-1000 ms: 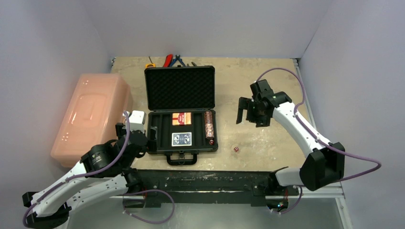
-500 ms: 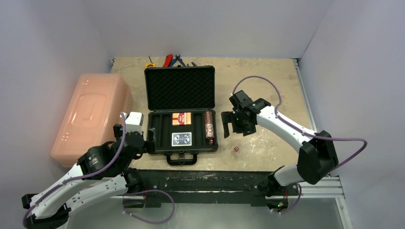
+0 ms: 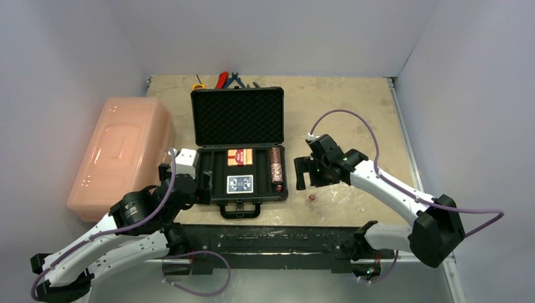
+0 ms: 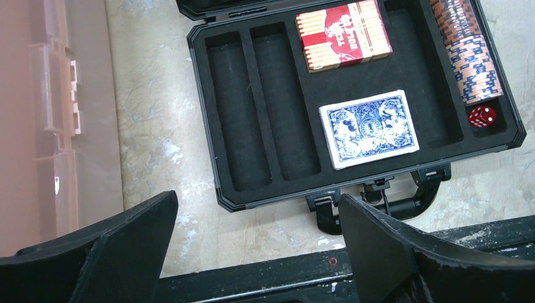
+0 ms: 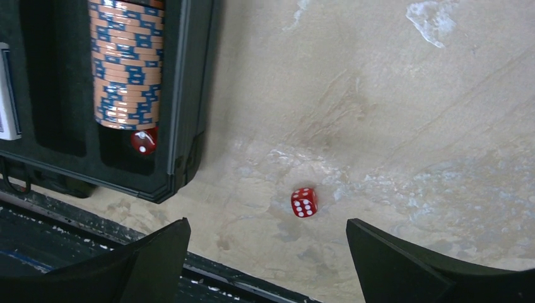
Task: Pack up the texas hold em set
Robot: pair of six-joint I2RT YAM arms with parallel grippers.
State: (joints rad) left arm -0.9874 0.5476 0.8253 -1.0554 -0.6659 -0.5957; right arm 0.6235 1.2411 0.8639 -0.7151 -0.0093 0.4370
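The black case [image 3: 208, 201] lies open with its foam lid [image 3: 238, 118] up. It holds a red deck [image 4: 344, 35], a blue deck [image 4: 369, 128], one chip roll [image 4: 470, 53] and a red die [image 4: 482, 115]. Its two left slots [image 4: 252, 113] are bare. A second red die [image 5: 304, 202] lies on the table [image 3: 353, 113] just right of the case; it also shows in the top view [image 3: 311, 197]. My right gripper [image 5: 268, 227] is open and empty, above and just behind that die. My left gripper [image 4: 257, 208] is open and empty at the case's front left corner.
A large pink bin [image 3: 120, 154] stands left of the case. Pliers [image 3: 228, 79] and a yellow tape measure [image 3: 198, 86] lie at the back edge behind the lid. A black rail [image 3: 271, 237] runs along the near edge.
My right arm has swung left and nearer, from the middle right of the table to just beside the case over the loose die. My left gripper has barely moved.
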